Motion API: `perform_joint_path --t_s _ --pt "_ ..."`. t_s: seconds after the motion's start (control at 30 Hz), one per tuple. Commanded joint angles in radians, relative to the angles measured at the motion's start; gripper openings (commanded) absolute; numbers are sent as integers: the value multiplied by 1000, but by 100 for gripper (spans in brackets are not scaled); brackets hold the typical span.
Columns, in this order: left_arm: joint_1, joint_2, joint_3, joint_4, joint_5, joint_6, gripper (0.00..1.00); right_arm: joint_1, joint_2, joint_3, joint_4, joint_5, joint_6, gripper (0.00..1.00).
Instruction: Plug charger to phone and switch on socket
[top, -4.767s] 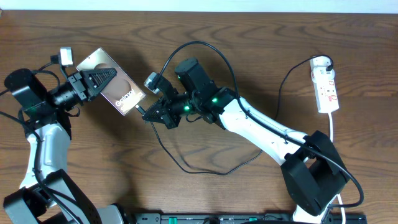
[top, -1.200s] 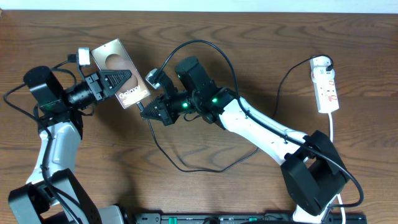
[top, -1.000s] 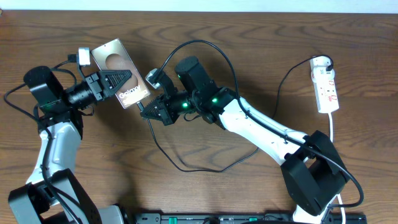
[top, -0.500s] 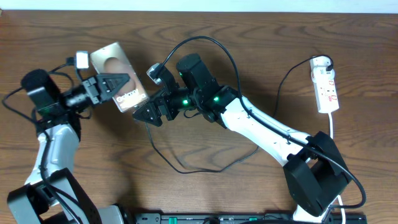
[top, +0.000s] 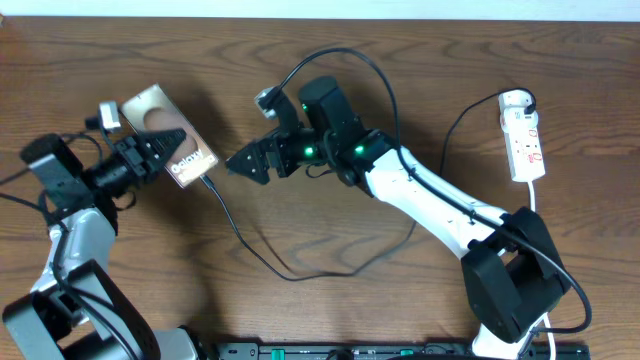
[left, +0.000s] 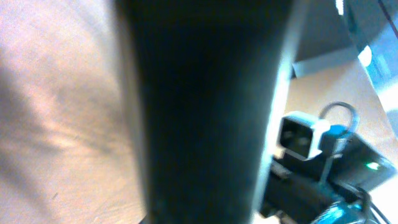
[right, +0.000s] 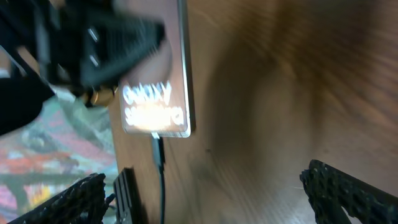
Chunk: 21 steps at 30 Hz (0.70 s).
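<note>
Reading white "Galaxy" (right: 147, 94) on the phone (top: 143, 104), clamped tight in my left gripper (top: 162, 148) at the left side, I see the charger (top: 240, 235) tip touching its end edge, my right gripper (top: 245, 163) spread wide and empty nearby, socket (top: 524, 140) far right.

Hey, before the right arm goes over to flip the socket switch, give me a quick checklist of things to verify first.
1. Charger plug in the end of the phone: ok, it looks seated.
2. Right gripper open and clear of the charger: ok.
3. Left gripper shut on the phone: ok.
4. Socket in view with nothing on top of it: ok.
5. Socket switch position: cannot tell, too small to read.
</note>
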Motion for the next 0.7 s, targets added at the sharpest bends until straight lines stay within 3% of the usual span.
perform_joint_path --t_s 0.0,0.1,0.27,0.5,0.67 --pt "-1 39 -35 -22 -48 66 7 -24 -32 25 -1 6 26 99" --pt "-1 75 -56 -38 -71 73 7 -33 -32 25 -4 4 26 99" --pt "-1 125 -82 -178 -262 73 8 -35 -32 25 -13 4 29 99" --pt "-1 169 -89 -218 -276 76 8 -35 -32 25 -23 4 30 99" --pt "-1 169 -89 -326 -357 77 8 -35 -32 25 -18 10 48 99"
